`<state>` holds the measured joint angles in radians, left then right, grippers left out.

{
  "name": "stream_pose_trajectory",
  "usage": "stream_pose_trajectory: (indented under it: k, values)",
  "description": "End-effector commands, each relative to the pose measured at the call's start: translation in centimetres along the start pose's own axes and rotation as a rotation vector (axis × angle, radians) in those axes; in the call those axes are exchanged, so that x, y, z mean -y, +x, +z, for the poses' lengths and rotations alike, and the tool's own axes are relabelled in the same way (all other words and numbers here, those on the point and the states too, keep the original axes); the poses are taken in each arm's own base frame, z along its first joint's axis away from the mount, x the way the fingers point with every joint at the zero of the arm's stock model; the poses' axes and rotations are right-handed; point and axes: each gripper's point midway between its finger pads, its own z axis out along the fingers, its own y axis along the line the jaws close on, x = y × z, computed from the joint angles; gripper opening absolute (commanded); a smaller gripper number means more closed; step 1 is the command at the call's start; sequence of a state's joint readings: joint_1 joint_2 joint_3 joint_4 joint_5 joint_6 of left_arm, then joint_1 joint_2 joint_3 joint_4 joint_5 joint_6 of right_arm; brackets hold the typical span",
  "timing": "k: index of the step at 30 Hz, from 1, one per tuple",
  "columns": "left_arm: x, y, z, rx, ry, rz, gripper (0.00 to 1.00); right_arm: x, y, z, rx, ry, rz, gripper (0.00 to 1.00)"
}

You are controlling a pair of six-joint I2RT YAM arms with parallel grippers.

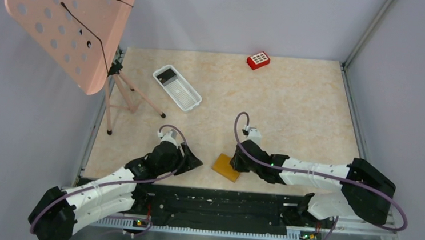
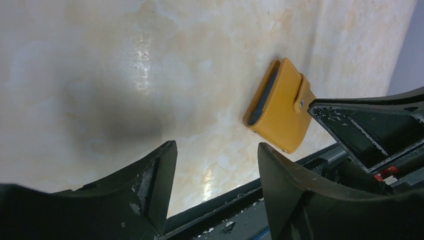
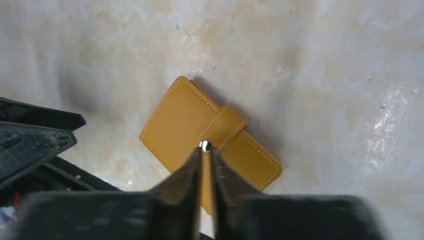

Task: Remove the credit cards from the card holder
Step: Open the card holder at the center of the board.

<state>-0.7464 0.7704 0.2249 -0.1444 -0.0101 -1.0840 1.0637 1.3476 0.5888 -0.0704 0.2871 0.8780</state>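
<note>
The top view shows the card holder (image 1: 226, 167) lying at the near edge of the table (image 1: 297, 109), between the two arms, with the right gripper (image 1: 235, 163) over its right end and the left gripper (image 1: 193, 160) just left of it. Both wrist views show the holder (image 3: 175, 125) closed, its strap snapped down with a metal stud. The right gripper (image 3: 205, 152) has its fingers drawn almost together, tips at that stud. Whether they pinch the strap cannot be told.

The left wrist view shows the holder's (image 2: 280, 107) open edge with blue inside. The left gripper (image 2: 215, 150) has its fingers wide apart over bare table.

Farther off, a white mesh tray (image 1: 185, 94) holds a dark flat rectangle (image 1: 168, 74). A red block (image 1: 258, 60) sits at the far edge, and a pink perforated board (image 1: 69, 23) stands at the far left.
</note>
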Motion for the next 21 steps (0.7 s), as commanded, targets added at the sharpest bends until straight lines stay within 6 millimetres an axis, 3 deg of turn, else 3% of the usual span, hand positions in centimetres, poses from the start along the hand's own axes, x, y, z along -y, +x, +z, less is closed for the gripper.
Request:
stream_pose_trajectory:
  k: [1, 5, 10, 14, 21]
  values:
    - [2.7, 0.0, -0.1, -0.006, 0.139, 0.015, 0.68, -3.4, -2.8, -1.7, 0.075, -0.192, 0.142, 0.0]
    - [3.9, -0.2, -0.4, 0.015, 0.223, 0.02, 0.74, -4.3, -3.5, -2.9, 0.087, -0.258, 0.185, 0.0]
    - [4.1, -0.2, -0.4, 0.023, 0.242, 0.027, 0.77, -4.5, -4.3, -4.0, 0.119, -0.293, 0.22, 0.0]
    - [3.7, -0.2, -0.2, 0.018, 0.214, 0.026, 0.75, -3.9, -4.6, -3.9, 0.14, -0.257, 0.088, 0.0]
    - [1.6, -1.8, -0.6, 0.098, 0.084, 0.026, 0.72, -2.4, -3.0, -2.1, 0.033, -0.105, -0.176, 0.21]
